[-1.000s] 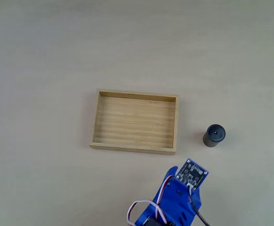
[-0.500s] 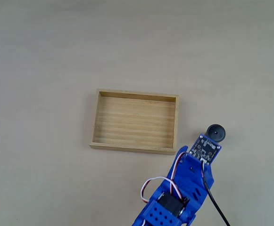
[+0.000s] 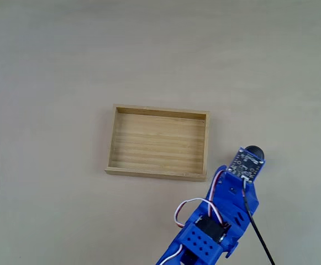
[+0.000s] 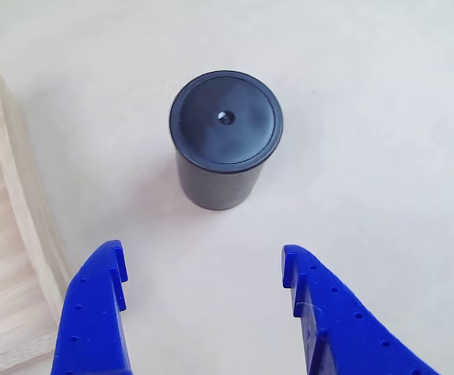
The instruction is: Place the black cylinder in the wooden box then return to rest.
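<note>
Having advanced from the bench's near edge, we are now hovering our gripper (image 4: 199, 269), jaws spread wide and empty, just short of the black cylinder (image 4: 225, 139) standing beside the wooden box (image 3: 159, 142), readying the grasp.

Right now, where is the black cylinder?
The black cylinder stands upright on the table, right of the wooden box in the fixed view, just ahead of the open hand.
</note>
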You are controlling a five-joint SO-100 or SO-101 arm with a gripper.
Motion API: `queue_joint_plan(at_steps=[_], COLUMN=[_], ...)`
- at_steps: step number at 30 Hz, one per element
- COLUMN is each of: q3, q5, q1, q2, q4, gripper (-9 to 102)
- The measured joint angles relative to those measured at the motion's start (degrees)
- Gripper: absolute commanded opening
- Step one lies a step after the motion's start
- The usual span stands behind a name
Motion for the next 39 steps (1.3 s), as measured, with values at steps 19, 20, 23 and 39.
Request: queue_joint_plan(at_steps=[19,20,23,39], q3=[-5.9,-6.3,-7.7,-13.5], q5=[0.0,0.0,0.0,0.0], q1=[-0.2,-0.2,-0.2,-0.2], q2=[8.6,9.0,10.5,16.8], q4=[-2.4,-2.5,-3.1,-4.1], gripper=[30,30,30,30])
